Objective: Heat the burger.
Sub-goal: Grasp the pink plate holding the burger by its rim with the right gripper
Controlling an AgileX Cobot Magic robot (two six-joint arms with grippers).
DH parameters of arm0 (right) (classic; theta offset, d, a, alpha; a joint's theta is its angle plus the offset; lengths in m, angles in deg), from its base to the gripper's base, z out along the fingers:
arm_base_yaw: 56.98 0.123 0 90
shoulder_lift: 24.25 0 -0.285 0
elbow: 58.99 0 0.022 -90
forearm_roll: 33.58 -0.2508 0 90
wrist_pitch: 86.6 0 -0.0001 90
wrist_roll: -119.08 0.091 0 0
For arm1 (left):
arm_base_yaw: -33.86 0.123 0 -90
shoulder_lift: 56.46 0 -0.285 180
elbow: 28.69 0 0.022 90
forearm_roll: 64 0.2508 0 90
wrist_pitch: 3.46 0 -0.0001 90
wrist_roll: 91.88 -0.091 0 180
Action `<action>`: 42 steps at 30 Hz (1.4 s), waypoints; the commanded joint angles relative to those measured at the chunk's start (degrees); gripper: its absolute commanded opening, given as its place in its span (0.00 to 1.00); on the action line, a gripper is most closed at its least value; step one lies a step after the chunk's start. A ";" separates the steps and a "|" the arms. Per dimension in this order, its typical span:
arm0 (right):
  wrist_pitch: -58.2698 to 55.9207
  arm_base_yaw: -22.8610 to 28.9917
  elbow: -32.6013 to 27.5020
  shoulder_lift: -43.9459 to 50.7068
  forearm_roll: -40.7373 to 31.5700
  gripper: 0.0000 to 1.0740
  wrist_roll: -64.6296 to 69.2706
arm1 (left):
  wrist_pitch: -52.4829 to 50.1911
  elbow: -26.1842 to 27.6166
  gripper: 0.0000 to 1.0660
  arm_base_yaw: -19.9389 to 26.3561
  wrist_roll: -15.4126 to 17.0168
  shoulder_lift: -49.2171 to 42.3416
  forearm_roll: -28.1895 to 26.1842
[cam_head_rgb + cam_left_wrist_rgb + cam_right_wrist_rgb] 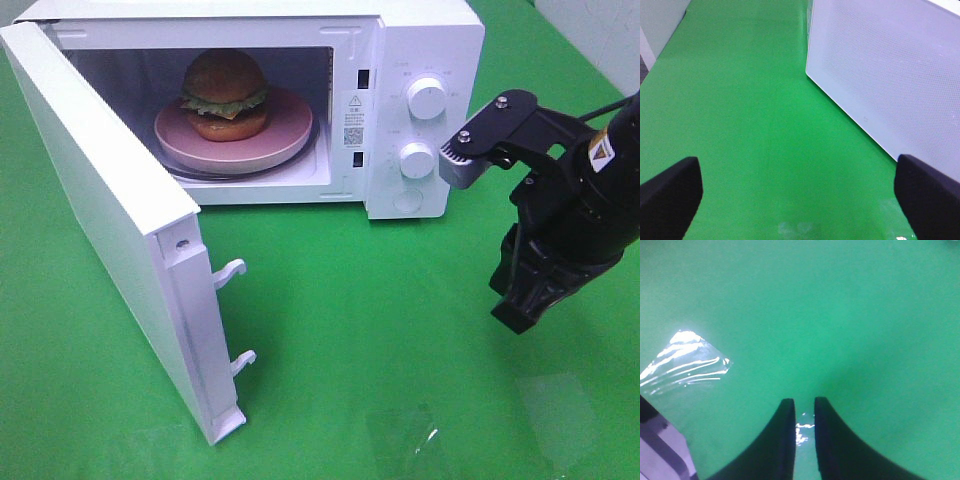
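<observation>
right tool (804,405): narrow gap, empty, above the desk (400,300) right of the microwave (425,40). left tool (797,200): wide, empty, near the microwave's open door (890,65). burger (224,95): on the plate (290,135) inside the microwave.

Green bench (380,320), white microwave (425,50) standing on it at the back, door swung open, shiny clear film patches (400,435) lying flat near front edge

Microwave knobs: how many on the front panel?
2. The upper knob sits high on the microwave control panel; the lower knob is directly below it. None seem hidden.
</observation>
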 commanded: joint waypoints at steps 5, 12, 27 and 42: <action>-2.23 -0.06 2.58 0.40 0.29 0.15 -20.51 | -0.80 -0.06 0.92 0.23 0.00 -0.92 -0.34; -2.35 -0.06 2.98 0.40 0.40 0.15 -35.12 | -0.80 -0.06 0.92 0.23 0.00 -0.92 -0.34; 1.43 -0.06 2.98 0.40 6.93 0.53 -39.59 | -0.80 -0.06 0.92 0.23 0.00 -0.92 -0.34; 4.64 3.21 3.44 -0.80 13.18 0.85 -34.84 | -0.80 -0.06 0.92 0.23 0.00 -0.92 -0.34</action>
